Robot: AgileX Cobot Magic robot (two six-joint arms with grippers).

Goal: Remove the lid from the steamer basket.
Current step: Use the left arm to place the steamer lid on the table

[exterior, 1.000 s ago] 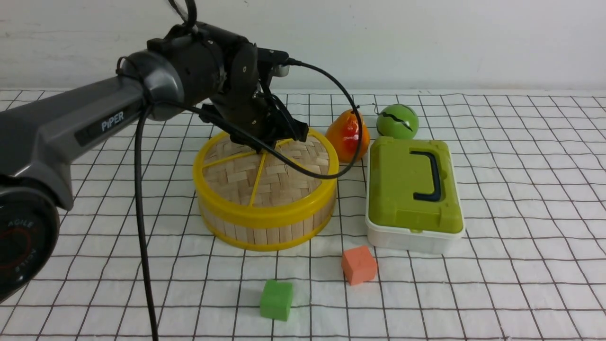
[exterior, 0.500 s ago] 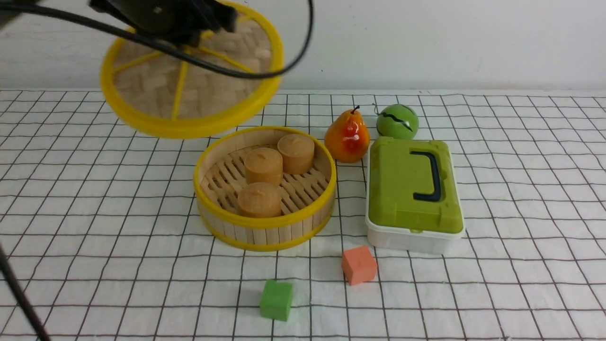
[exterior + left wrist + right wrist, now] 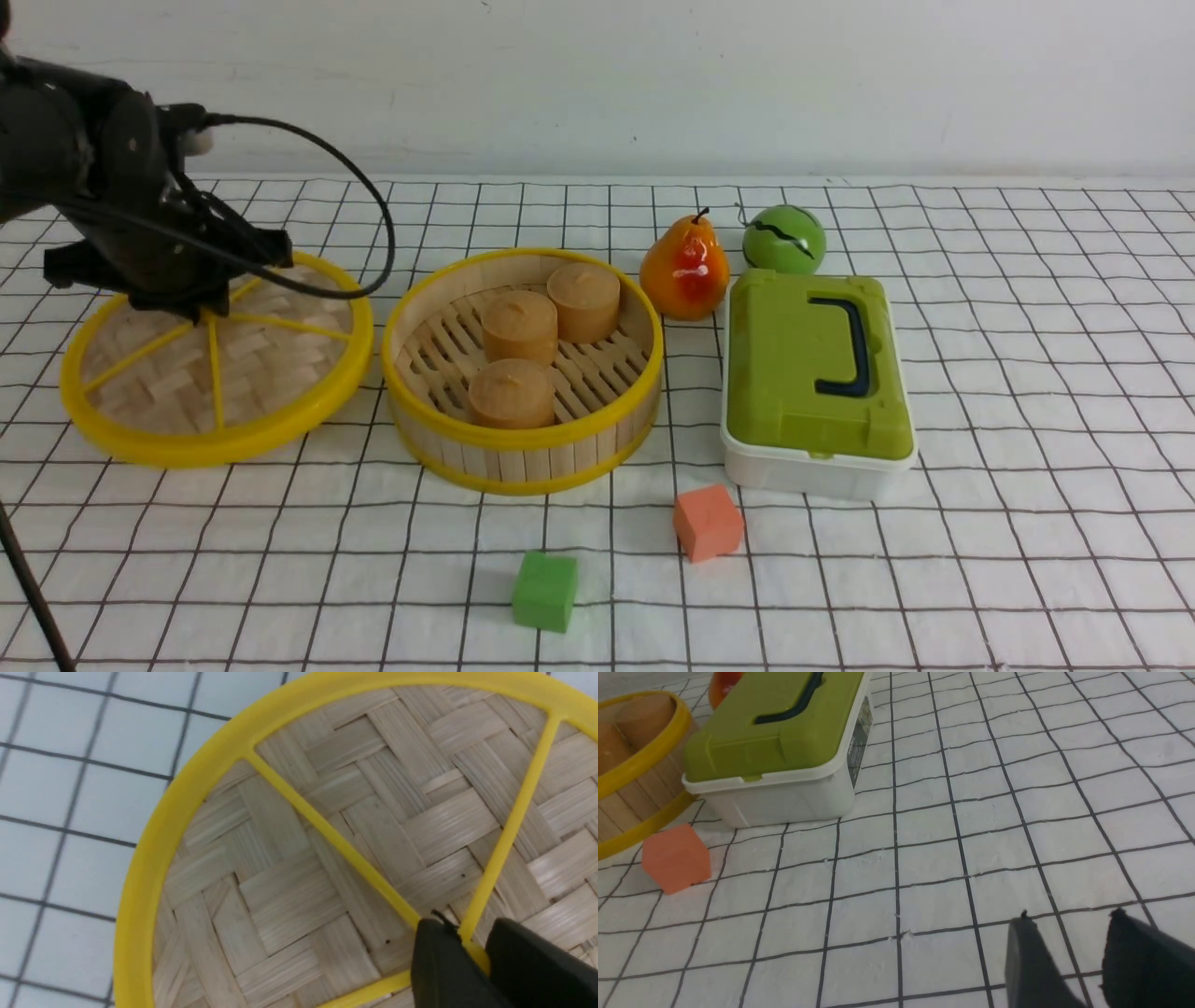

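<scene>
White grid-lined tablecloth: the lid sits low just left of the uncovered steamer basket — half a second ago it hung high above. The left gripper, its arm cut off, hides and pinches the lid's yellow hub; the right gripper gapes empty.

No legible text anywhere; side label on white box unreadable

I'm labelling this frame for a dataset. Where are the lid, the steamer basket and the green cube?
lid [image 3: 257,366], front view, on its woven bamboo face.
steamer basket [image 3: 523,459], front view, on its front slat wall.
green cube [image 3: 545,590], front view, on its front face.
</scene>
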